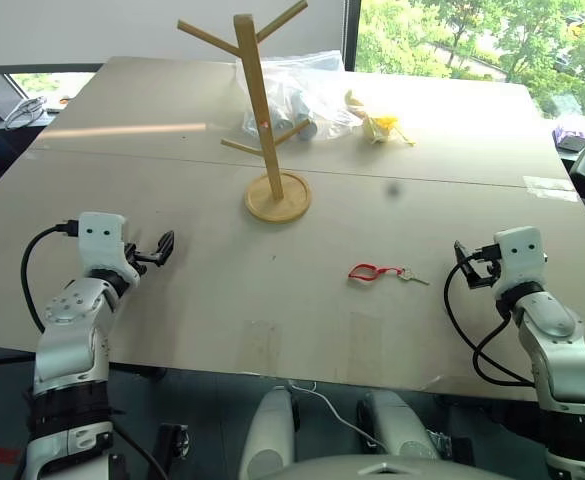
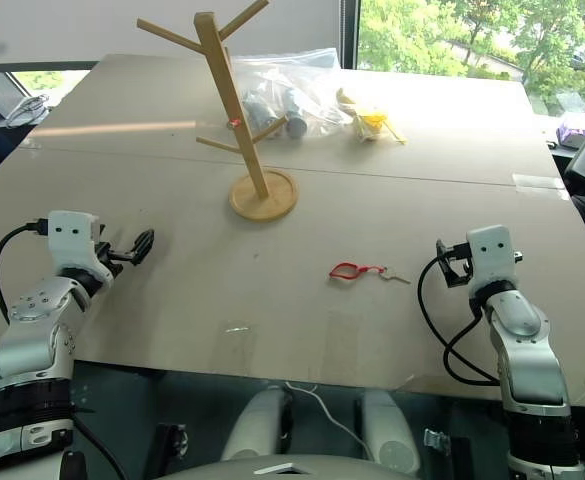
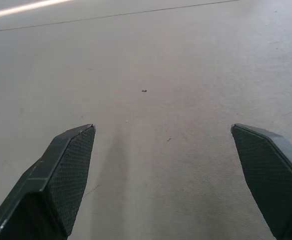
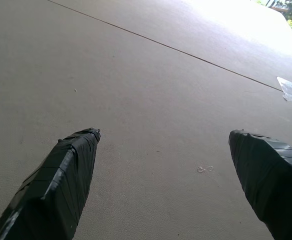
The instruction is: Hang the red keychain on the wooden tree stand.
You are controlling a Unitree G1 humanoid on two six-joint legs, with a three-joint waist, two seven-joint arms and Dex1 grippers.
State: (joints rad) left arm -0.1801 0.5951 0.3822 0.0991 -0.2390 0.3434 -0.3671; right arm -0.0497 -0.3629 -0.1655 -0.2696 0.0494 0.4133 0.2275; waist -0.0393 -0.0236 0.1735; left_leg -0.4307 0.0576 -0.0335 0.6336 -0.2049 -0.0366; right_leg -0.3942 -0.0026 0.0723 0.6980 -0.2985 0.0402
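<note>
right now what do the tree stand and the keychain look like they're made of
The tree stand: pale, smooth wood, going by its even tan colour on pole, pegs and round base; the finish looks matte. The keychain: a thin red loop, probably cord or soft plastic, with a small silvery piece, likely metal.

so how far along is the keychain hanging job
Nothing looks done yet: the red keychain lies flat on the table, apart from the wooden tree stand, whose pegs are bare. Nothing is in hand: the left gripper and right gripper are both open and empty. Still left: pick up the keychain and loop it over a peg.
</note>
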